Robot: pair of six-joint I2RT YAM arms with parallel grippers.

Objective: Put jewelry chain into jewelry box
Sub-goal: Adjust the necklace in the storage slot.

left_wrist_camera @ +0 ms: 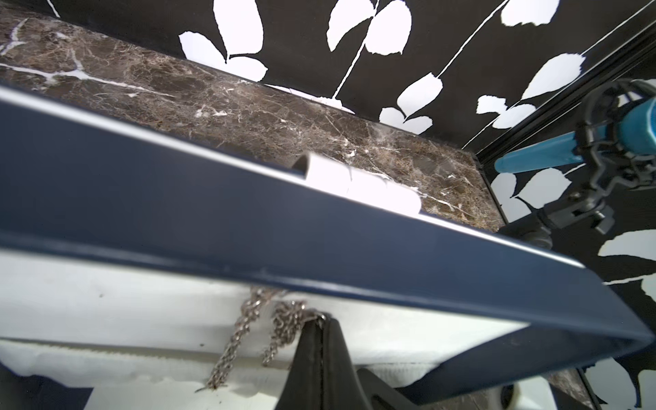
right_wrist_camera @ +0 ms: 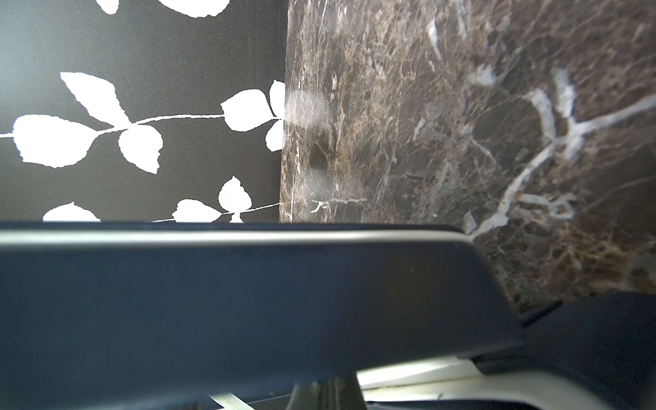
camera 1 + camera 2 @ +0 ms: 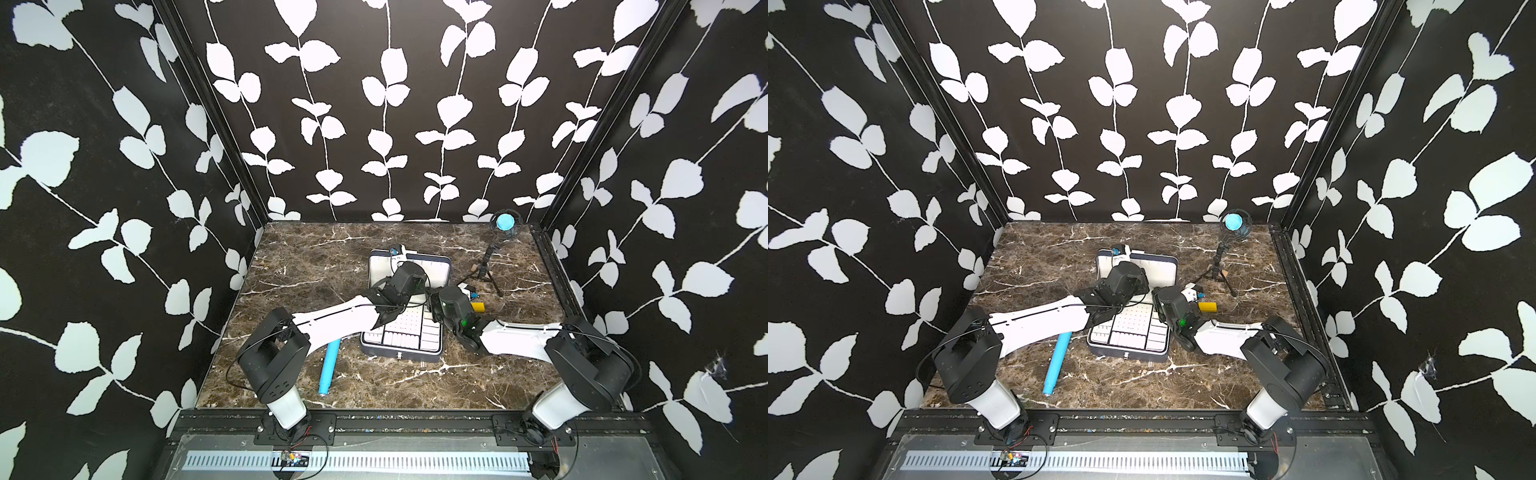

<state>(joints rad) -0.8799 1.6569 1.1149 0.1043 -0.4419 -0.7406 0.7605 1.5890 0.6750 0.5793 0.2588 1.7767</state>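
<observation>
— So, where is the jewelry chain (image 1: 245, 330) at this moment?

— Against the white lining of the open lid (image 3: 436, 268), just under its navy rim, as the left wrist view shows. Two silvery strands hang side by side there. The left end effector (image 1: 321, 321) has its dark fingers pressed together on the links of one strand.

— And the jewelry box (image 3: 419, 356)?

— Mid-table in a top view, with the gridded tray (image 3: 409, 324) toward the near edge and the lid thrown open toward the far edge. A small metal clasp (image 3: 400, 355) shows on the front wall. The left arm (image 3: 332, 320) reaches across the tray from the near-left corner to the lid.

— The other arm?

— Stretched in from the near-right corner to the box's right side, about where tray and lid meet. In the right wrist view the right end effector (image 2: 324, 390) has its fingers together, with the box's navy wall close in front. Whether it touches the box cannot be told.

— Anything else on the table (image 3: 478, 386)?

— A blue tube (image 3: 329, 365) lies near the box's front-left corner, partly under the left arm. A yellow block (image 3: 478, 306) sits just beside the right wrist. A small black tripod (image 3: 484, 272) with a blue-faced device stands toward the far-right corner.
</observation>
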